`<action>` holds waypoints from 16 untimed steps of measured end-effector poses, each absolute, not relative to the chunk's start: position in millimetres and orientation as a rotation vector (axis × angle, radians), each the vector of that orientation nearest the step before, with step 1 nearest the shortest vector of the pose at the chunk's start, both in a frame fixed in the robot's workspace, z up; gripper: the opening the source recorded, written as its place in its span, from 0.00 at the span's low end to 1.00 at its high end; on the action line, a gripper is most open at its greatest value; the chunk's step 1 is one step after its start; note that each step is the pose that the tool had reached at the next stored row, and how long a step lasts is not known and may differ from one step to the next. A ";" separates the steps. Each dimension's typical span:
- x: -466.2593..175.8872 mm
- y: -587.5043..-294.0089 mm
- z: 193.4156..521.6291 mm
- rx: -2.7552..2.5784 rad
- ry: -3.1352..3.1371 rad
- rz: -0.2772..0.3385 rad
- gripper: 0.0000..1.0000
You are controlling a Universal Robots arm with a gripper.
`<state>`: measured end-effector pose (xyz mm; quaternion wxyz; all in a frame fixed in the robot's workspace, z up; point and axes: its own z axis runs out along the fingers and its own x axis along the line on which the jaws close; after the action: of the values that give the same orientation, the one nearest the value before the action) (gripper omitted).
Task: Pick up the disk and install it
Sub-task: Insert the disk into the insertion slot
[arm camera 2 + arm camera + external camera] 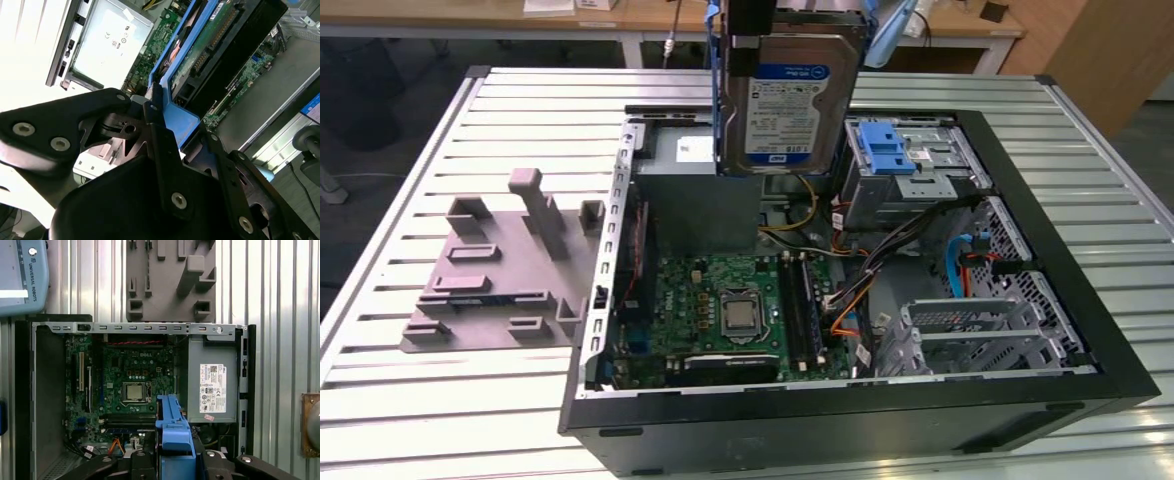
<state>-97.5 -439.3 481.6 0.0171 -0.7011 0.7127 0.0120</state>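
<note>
The disk (790, 95), a silver hard drive with a blue-and-white label in a blue plastic bracket, hangs upright in the air above the back of the open computer case (1067, 300). My gripper (774, 25) is shut on its upper end. In the second wrist view the black fingers (155, 130) clamp the blue bracket (182, 122), and the drive's circuit-board side (215, 45) faces sideways. The first wrist view has the bracket's edge (172, 432) between the fingers, over the motherboard (132, 380).
A grey metal box with a white sticker (696, 190) sits in the case beside the disk. A drive bay with a blue ridged latch (897, 150) lies toward the exterior view's right. A grey fixture block (500, 265) rests on the slatted table (400, 400).
</note>
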 end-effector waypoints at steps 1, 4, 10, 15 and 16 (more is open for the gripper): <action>-97.5 -440.8 481.5 -2.179 2.215 0.037 0.37; -97.6 -448.0 481.1 -2.175 2.219 0.037 0.37; -97.6 -456.4 479.9 -2.155 2.238 0.037 0.37; -97.2 -461.6 478.3 -2.141 2.252 0.036 0.37; -97.1 -463.9 478.1 -2.141 2.252 0.036 0.37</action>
<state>-97.1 -463.9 478.1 0.0173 -0.6889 0.7246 0.0117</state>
